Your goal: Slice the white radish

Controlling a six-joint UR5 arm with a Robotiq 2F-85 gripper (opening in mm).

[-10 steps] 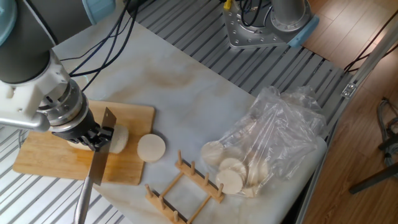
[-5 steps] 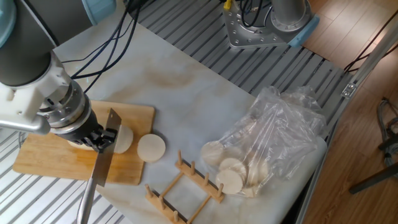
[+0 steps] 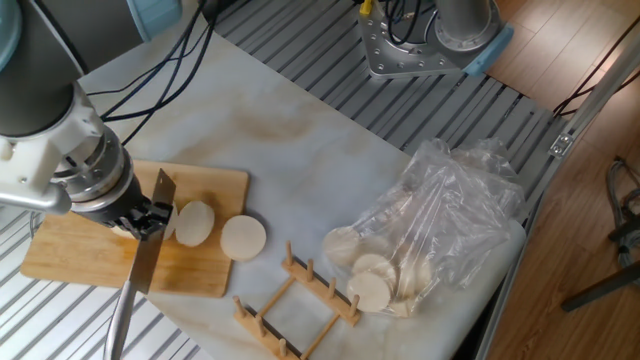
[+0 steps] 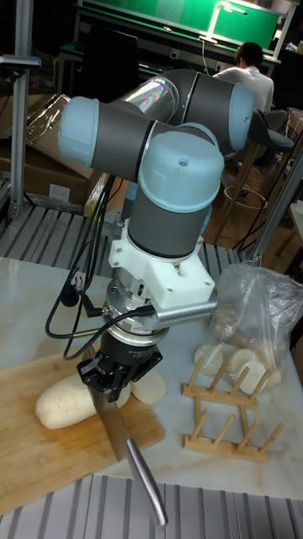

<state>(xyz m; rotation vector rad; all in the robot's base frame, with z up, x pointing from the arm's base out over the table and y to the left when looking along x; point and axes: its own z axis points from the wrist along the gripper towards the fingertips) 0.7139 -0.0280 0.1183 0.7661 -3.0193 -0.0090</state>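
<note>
The pincer (image 3: 143, 217) (image 4: 112, 383) is clenched on a knife (image 3: 148, 249) (image 4: 126, 446), with the dark fingers closing over the top of the blade so that the exact grip is hard to make out. In the fixed view the blade hangs down and slightly left from the pincer, and its lower end with the metal handle runs out of the bottom of the picture. The tall fixed view shows the handle whole, pointing down toward the near desk edge.

The white radish (image 4: 69, 402) lies on its side on the wooden cutting board (image 3: 70, 260) (image 4: 34, 455). In the tall fixed view its rounded end points left and its other end is hidden behind the pincer. In the fixed view the arm covers nearly all of it; only a round pale face (image 3: 194, 223) shows just right of the blade, and whether that is the cut end or a freed slice cannot be told. A separate round slice (image 3: 243, 238) lies at the board's right edge, partly over the pale cloth (image 3: 300, 150) covering the desk.

Near the slice stands a wooden peg rack (image 3: 295, 300) (image 4: 227, 417). Beyond it a clear plastic bag (image 3: 440, 220) (image 4: 257, 312) holds pale round slices, blurred by the crinkled plastic.
</note>
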